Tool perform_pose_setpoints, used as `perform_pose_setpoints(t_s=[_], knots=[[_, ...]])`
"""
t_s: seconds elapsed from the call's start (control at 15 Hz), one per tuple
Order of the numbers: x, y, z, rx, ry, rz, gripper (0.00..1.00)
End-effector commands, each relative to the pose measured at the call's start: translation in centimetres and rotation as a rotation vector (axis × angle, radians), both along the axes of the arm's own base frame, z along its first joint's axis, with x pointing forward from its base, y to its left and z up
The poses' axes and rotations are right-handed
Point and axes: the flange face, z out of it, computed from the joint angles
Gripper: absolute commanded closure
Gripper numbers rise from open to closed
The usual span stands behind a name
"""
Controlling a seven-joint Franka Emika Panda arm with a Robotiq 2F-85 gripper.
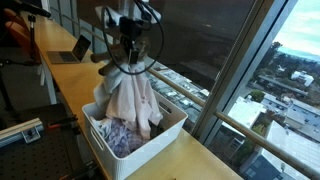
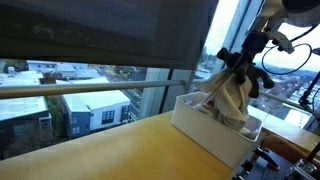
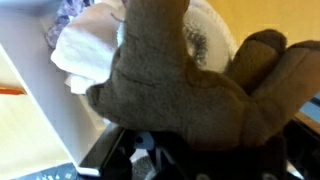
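Jaws pinched nearly shut on a brown plush toy, with the tan cloth [image 1: 130, 95] hanging bunched below it. We note the wooden table [image 1: 65, 90] runs along the window [image 1: 250, 90]; the white basket [image 1: 168, 135] sits on it, close to the window-side edge. Cloth is over the basket's middle, lower end down among the other clothes [image 1: 120, 138]. Wrist view is filled by the brown toy [image 3: 190, 90], fingers hidden. Our call: hold the pinch firm and move straight vertical, slow, so the tail neither snags the rim nor drags the pile along.
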Motion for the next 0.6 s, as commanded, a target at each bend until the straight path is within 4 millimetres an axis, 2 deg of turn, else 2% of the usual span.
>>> perform_pose_setpoints(t_s=[0.0,0.33,0.53], knots=[[-1.6,8.2,5.5,-0.013,-0.069,0.093,0.95],[-5.0,22.3,10.6,-0.029,-0.159,0.271,0.95],[-7.6,31.2,10.6,-0.037,-0.172,0.347,0.95]])
